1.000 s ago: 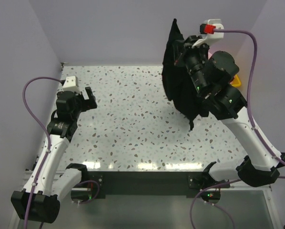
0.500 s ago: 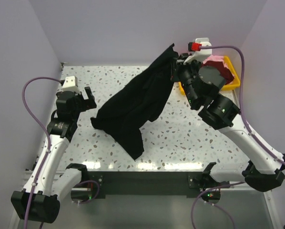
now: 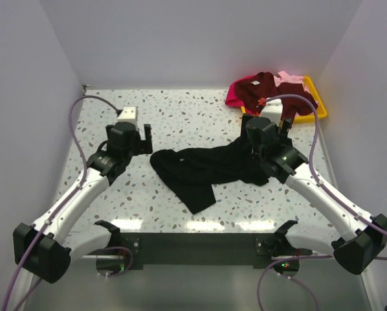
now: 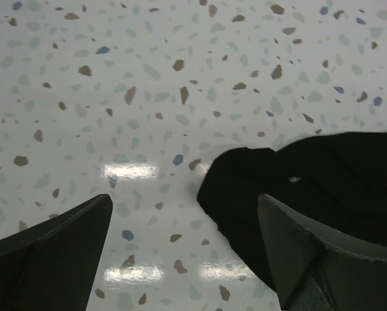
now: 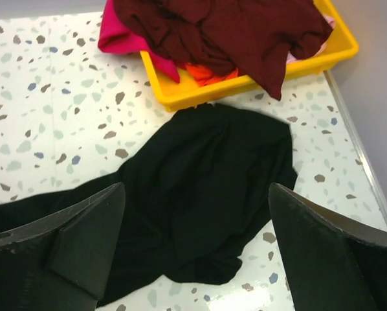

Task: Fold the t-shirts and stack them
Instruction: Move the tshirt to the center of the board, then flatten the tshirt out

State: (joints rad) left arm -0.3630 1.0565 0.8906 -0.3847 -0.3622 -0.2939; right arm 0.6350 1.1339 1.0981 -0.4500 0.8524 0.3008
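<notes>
Black t-shirt (image 3: pixel 203 170) is seen crumpled mid-table on the speckled table (image 3: pixel 180 113), stretched out between the two arms. Maroon t-shirt (image 3: pixel 258 87), magenta t-shirt (image 3: pixel 233 98) and pale pink t-shirt (image 3: pixel 290 79) are heaped in the yellow tray (image 3: pixel 310 109) at the far right corner, spilling over its rim. Right gripper (image 5: pixel 195 191) is held over the black shirt's right end, fingers spread wide. Left gripper (image 4: pixel 184 253) is held at its left end, fingers likewise spread.
</notes>
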